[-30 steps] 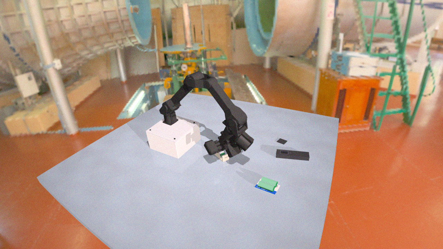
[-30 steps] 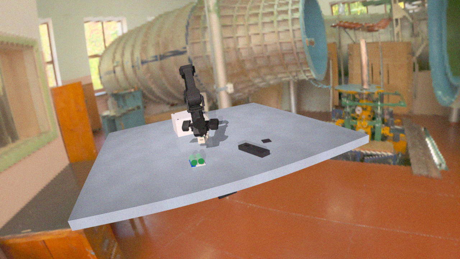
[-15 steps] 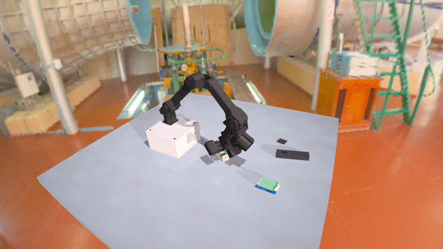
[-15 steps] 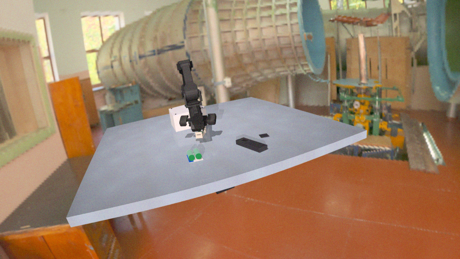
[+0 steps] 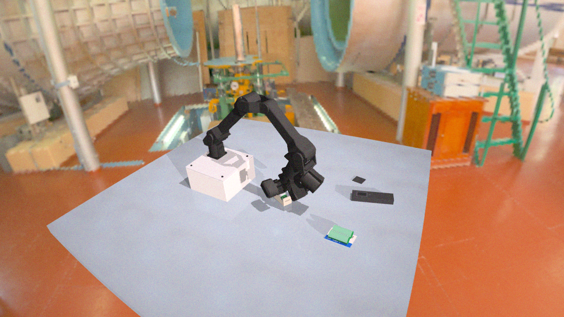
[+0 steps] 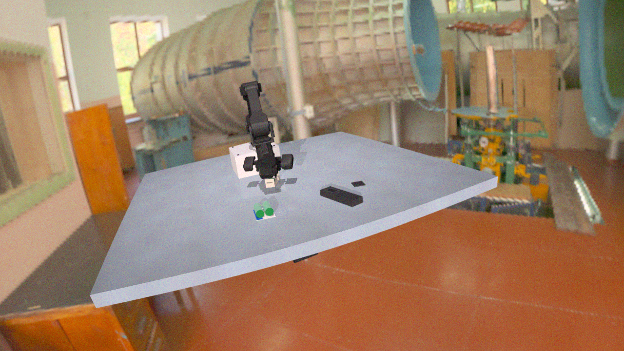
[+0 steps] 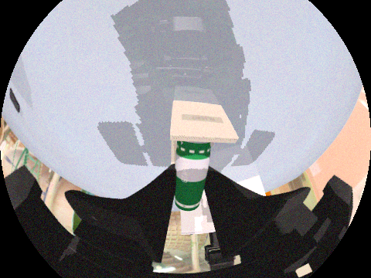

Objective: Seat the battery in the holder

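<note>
The beige holder [image 5: 286, 201] [image 6: 270, 183] [image 7: 201, 120] stands on the table below the arm; in the wrist view its end wall with a slot mark faces up the picture. The green battery with a white band [image 7: 191, 177] lies lengthwise behind that wall. Its far end disappears beneath the wall's top edge; its near end shows between the fingers. A bit of green also shows in the top view [image 5: 283, 196]. My gripper [image 7: 189, 169] is shut on the battery, one black finger on each side. The spring, the battery's underside and whether it lies flat are hidden.
Two green cylinders [image 5: 340, 234] [image 6: 264, 210] sit on a blue and white board away from the holder. A long black box [image 5: 372, 197] [image 6: 341, 196] and a small black square [image 5: 358, 179] [image 6: 358, 184] lie to one side. The white base box [image 5: 209, 177] stands behind the holder.
</note>
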